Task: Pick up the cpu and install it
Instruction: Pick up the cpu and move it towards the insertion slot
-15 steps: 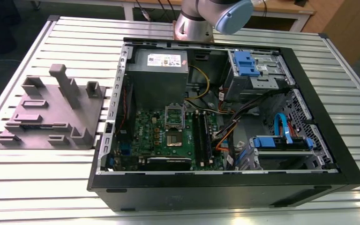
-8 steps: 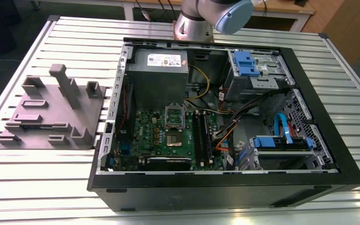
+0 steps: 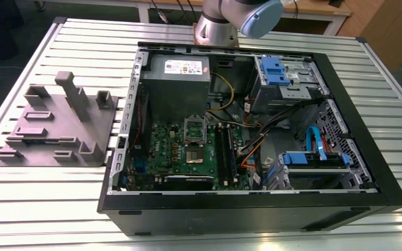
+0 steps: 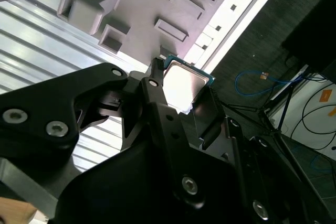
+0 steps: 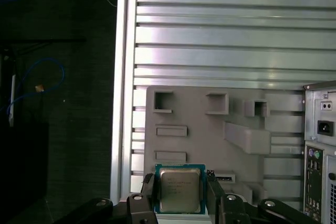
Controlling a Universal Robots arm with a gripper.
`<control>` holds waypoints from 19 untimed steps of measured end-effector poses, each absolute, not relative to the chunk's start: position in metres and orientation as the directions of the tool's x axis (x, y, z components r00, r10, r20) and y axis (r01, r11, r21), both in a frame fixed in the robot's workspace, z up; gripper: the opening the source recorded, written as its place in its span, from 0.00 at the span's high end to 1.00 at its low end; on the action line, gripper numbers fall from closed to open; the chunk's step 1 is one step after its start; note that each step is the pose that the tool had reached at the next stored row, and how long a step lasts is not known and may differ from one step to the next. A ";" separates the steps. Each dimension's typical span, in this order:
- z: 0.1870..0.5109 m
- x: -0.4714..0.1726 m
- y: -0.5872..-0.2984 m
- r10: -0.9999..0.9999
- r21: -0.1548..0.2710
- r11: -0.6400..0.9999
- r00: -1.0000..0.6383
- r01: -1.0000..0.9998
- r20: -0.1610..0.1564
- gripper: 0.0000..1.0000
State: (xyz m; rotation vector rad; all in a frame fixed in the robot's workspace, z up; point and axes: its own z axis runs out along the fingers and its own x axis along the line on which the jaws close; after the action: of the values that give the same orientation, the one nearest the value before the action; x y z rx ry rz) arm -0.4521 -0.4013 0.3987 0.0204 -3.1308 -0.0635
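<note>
Exterior view: an open case (image 3: 257, 209) lies on the slatted desk (image 3: 47, 209), with a grey fixture (image 3: 54, 130) just beside it on the exterior view's left. The arm (image 3: 229, 21) rises behind the case. Inside, the socket (image 3: 195, 137) sits on the green board (image 3: 176, 157), below the grey power supply (image 3: 176, 78). First wrist view: the hand (image 5: 180, 196) holds the cpu (image 5: 180, 190) by two opposite edges, one black finger (image 5: 148, 190) on each side and the silver top facing the camera. The cpu is seen against the fixture's edge, and the case's rear panel is at the picture's margin. Second wrist view: the same grip from close by. The cpu is clamped between the fingers and tilted, its top catching the light, with the fixture and the desk slats behind it.
</note>
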 end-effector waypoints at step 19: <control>0.399 -0.442 -0.401 -0.013 0.041 0.999 -1.000 -0.013 0.010 0.53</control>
State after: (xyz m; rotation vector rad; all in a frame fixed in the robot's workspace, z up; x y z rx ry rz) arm -0.4416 -0.4013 0.3986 0.0205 -3.1308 -0.0637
